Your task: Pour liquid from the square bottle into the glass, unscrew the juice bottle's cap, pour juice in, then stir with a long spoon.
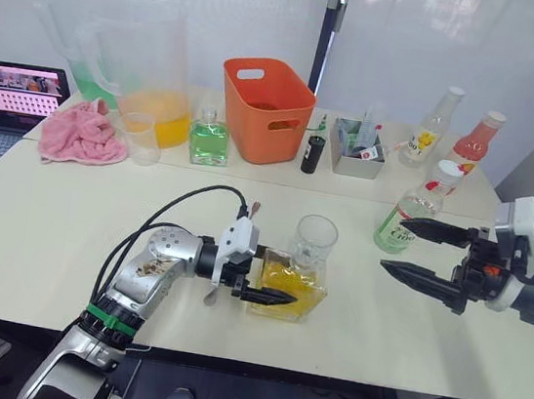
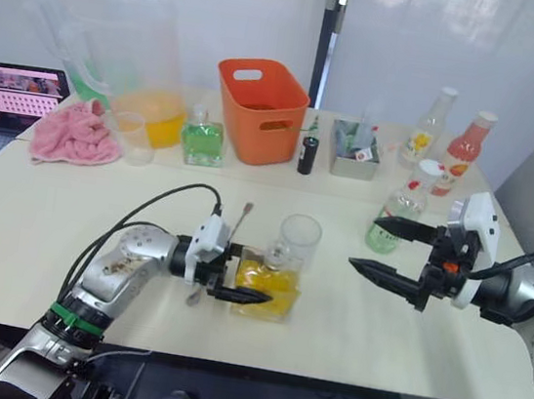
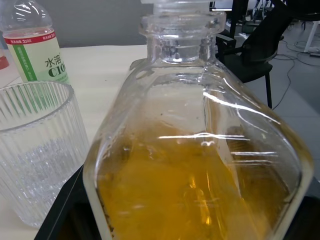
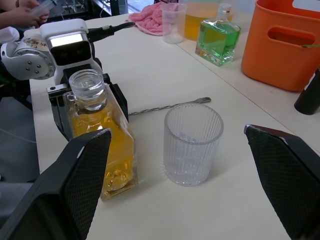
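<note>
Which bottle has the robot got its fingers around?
The square glass bottle with yellow-orange liquid, beside the glass. The left gripper has it between its fingers. The green square bottle and the others stand untouched farther back.

The left gripper is closed around the square bottle, so nothing passes between its fingers. Just beyond the bottle stands the glass, nearly touching it, and the long spoon lies flat on the table under the left gripper. The right gripper hangs with fingers spread wide; bare table lies between it and the glass, giving free passage. The juice bottle stands close beside its far finger, blocking movement that way. An orange basket and other bottles stand well beyond.
</note>
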Robot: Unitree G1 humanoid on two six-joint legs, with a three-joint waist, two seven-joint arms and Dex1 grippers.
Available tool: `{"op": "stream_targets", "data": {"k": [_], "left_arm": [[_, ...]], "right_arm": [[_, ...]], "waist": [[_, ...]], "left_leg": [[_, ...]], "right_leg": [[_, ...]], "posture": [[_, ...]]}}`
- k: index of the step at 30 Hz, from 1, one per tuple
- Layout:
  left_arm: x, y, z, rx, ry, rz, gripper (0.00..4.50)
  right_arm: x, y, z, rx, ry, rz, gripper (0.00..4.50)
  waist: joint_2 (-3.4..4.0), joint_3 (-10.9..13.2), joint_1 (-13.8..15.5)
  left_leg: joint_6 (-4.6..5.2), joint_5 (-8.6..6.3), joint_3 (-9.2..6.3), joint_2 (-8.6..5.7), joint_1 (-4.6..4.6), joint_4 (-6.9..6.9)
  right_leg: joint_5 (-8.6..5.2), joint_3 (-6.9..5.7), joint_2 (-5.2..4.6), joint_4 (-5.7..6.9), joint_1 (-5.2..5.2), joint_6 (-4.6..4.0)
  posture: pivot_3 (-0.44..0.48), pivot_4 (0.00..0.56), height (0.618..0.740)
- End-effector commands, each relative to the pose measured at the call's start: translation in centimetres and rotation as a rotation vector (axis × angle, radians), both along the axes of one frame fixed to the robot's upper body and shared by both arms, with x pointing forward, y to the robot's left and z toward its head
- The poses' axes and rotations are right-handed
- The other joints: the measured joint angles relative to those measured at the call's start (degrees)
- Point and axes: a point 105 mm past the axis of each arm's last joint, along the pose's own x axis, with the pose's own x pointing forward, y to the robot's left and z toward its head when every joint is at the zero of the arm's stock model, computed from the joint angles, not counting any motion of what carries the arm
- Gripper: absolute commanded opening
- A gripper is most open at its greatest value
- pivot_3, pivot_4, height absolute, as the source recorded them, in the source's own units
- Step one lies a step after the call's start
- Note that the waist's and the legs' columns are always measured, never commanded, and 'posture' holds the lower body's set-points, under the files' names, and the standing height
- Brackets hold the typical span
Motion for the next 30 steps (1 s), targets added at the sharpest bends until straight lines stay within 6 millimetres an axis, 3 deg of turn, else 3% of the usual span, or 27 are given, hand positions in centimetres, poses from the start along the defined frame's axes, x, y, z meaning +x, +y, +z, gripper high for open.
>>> {"op": "stream_targets", "data": {"k": [1, 9, 10, 12, 15, 18, 30], "left_arm": [[-0.1, 0.1, 1.4, -0.044, -0.066, -0.002, 2.83], [0.0, 1.1, 1.5, -0.036, -0.02, 0.018, 2.83], [-0.1, 1.2, 1.8, -0.037, -0.009, 0.016, 3.84], [-0.3, 1.2, 2.2, -0.037, 0.003, 0.015, 4.42], [-1.1, 1.1, 3.2, -0.057, 0.066, 0.026, 4.46], [-1.8, 1.1, 3.0, -0.046, 0.096, 0.033, 4.46], [-0.9, 0.9, 2.2, -0.036, 0.027, 0.144, 4.46]], "right_arm": [[-0.4, 0.6, 1.4, 0.004, -0.057, 0.036, 4.5], [-0.2, 1.2, 1.6, 0.002, -0.057, 0.066, 4.5], [-0.2, 1.4, 1.7, 0.002, -0.06, 0.073, 4.5], [-0.1, 1.6, 1.8, 0.002, -0.063, 0.079, 4.5], [0.1, 1.8, 1.7, -0.003, -0.064, 0.093, 4.5], [0.3, 2.0, 1.7, -0.002, -0.065, 0.101, 4.5], [0.6, 2.2, 1.6, 0.004, -0.069, 0.11, 4.5]], "waist": [[0.0, 0.0, 0.0], [0.01, 0.0, -0.1], [0.01, 0.0, -0.1], [0.03, 0.0, -0.2], [0.03, 0.0, -0.1], [0.05, 0.0, -0.1], [0.05, 0.0, 0.0]], "left_leg": [[0.0, 0.0, 0.0, 0.0, 0.0, 0.0], [0.0, 0.0, 0.0, 0.01, 0.03, 0.0], [0.0, 0.0, 0.0, 0.01, 0.03, 0.0], [0.0, 0.0, 0.0, 0.01, 0.03, 0.0], [0.0, 0.0, 0.0, 0.01, 0.05, 0.01], [0.0, 0.0, 0.0, 0.01, 0.05, 0.02], [0.0, 0.0, 0.0, 0.01, 0.06, 0.04]], "right_leg": [[0.0, 0.0, 0.0, 0.0, 0.0, 0.0], [0.01, 0.0, 0.0, 0.03, 0.01, 0.01], [0.01, 0.0, 0.0, 0.03, 0.01, 0.01], [0.01, 0.0, 0.0, 0.05, 0.0, 0.01], [0.0, 0.0, 0.0, 0.05, 0.04, 0.01], [0.0, 0.01, 0.0, 0.04, 0.06, 0.01], [0.01, 0.0, 0.0, 0.05, 0.05, 0.01]], "posture": [[0.0, 0.15, 0.725], [0.0, 0.15, 0.725], [0.0, 0.15, 0.725], [0.0, 0.15, 0.725], [0.0, 0.15, 0.725], [0.0, 0.15, 0.725], [0.0, 0.15, 0.725]]}}
